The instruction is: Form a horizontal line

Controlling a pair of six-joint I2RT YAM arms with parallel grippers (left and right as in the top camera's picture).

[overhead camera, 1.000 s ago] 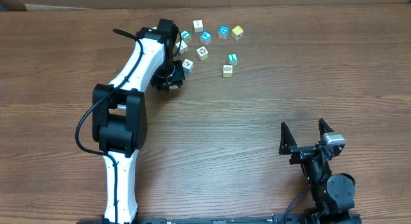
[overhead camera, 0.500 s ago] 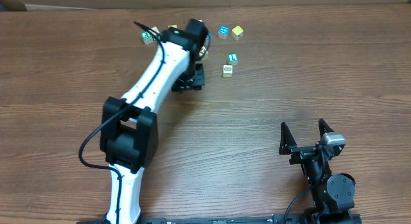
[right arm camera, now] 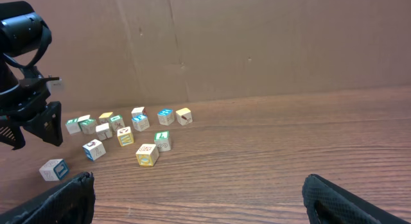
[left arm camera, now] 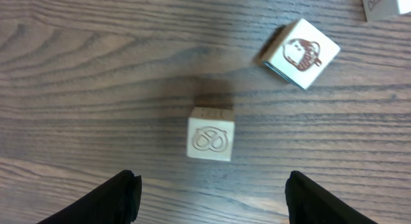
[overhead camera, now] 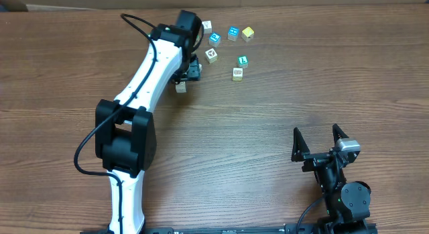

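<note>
Overhead, the left end effector [overhead camera: 190, 71] hovers at the far side of the surface [overhead camera: 281, 120] with the tan cube [overhead camera: 180, 87] just beside it, while the right end effector [overhead camera: 320, 141] sits well apart, spread wide and empty. Left wrist: fingers [left arm camera: 122, 195] parted, gripping nothing, the pretzel-stamped cube lying flat dead ahead between them, touching neither. Right wrist: that cube sits apart from the other cubes [right arm camera: 146, 155], so it's the left arm's job, I reckon.

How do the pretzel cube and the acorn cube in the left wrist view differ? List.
Picture: the pretzel cube bears an outlined pretzel; the acorn cube a brown acorn. Pose: the pretzel cube sits square to the view; the acorn cube is turned diagonally. Colour: pretzel cube tan, acorn cube whiter with a teal side. Both rest on the table, apart.
</note>
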